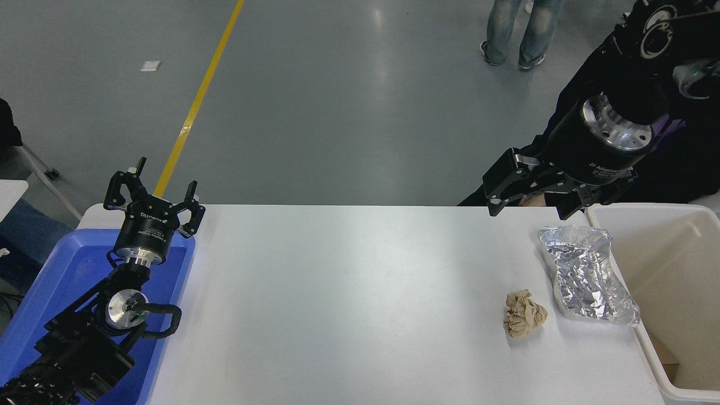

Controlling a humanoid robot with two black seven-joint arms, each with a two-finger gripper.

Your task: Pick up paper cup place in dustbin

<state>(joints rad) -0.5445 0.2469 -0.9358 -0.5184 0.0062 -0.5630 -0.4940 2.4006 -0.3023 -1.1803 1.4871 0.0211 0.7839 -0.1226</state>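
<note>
At the lower left of the frame the left gripper (pixel 154 198) is parked over the blue tray (pixel 50 287), its fingers spread and holding nothing. On the white table (pixel 337 292), right of centre, lie a crumpled brown paper ball (pixel 524 313) and, just beside it, a silver foil bag (pixel 588 275). At the upper right the right gripper (pixel 531 203) hangs above the table's far edge, released and empty, in front of a person in dark clothes. At the right edge stands the dustbin (pixel 641 211), just beside the foil bag. The paper cup cannot be seen anywhere on the table; something brownish shows deep inside the bin, but I cannot tell what it is. So no direction from gripper to cup can be given, though the right gripper is clearly the nearer one to the dustbin, which lies to its lower right.
</note>
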